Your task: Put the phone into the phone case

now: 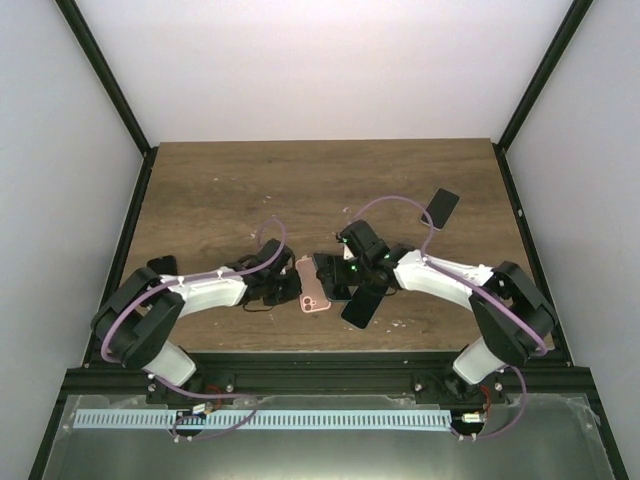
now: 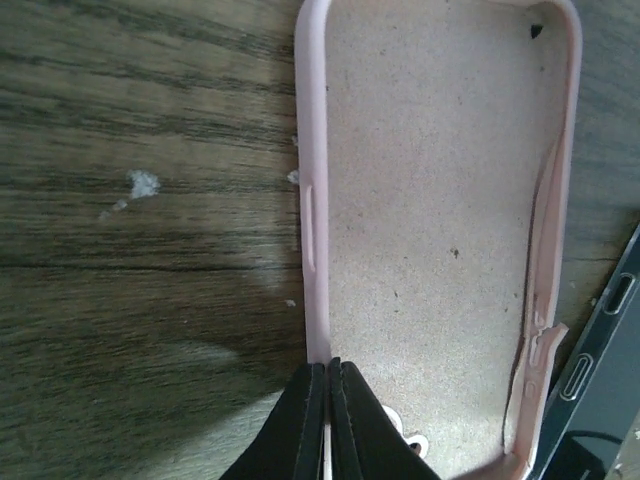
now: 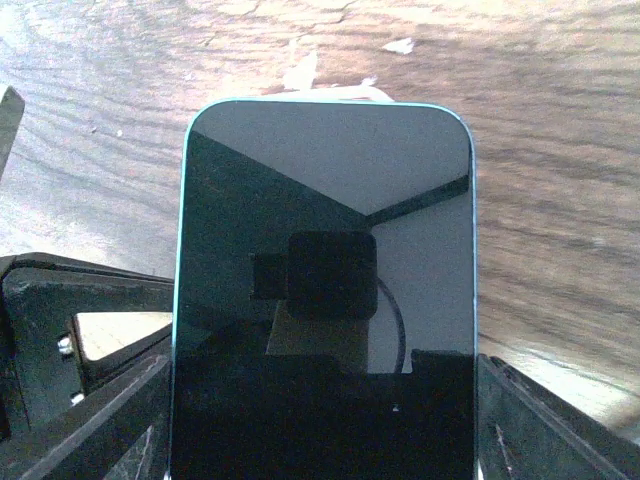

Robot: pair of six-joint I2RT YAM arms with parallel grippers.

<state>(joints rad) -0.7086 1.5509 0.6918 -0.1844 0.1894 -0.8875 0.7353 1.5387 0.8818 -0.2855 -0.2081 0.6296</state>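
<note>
The pink phone case (image 1: 313, 292) lies open side up on the wooden table between the two arms. In the left wrist view its pale inside (image 2: 440, 220) fills much of the right half, and my left gripper (image 2: 328, 374) is shut on the case's left wall near a corner. My left gripper (image 1: 291, 287) sits at the case's left side. The phone (image 3: 325, 230), dark-screened with a teal rim, is held by its long sides in my right gripper (image 3: 325, 425). It hangs tilted just right of the case (image 1: 363, 305). Its side edge with the buttons (image 2: 598, 352) shows beside the case.
A second dark slab like a phone (image 1: 441, 208) lies at the back right of the table. White crumbs (image 2: 143, 182) dot the wood left of the case. Black frame rails (image 1: 524, 215) border the table (image 1: 240, 180) on both sides.
</note>
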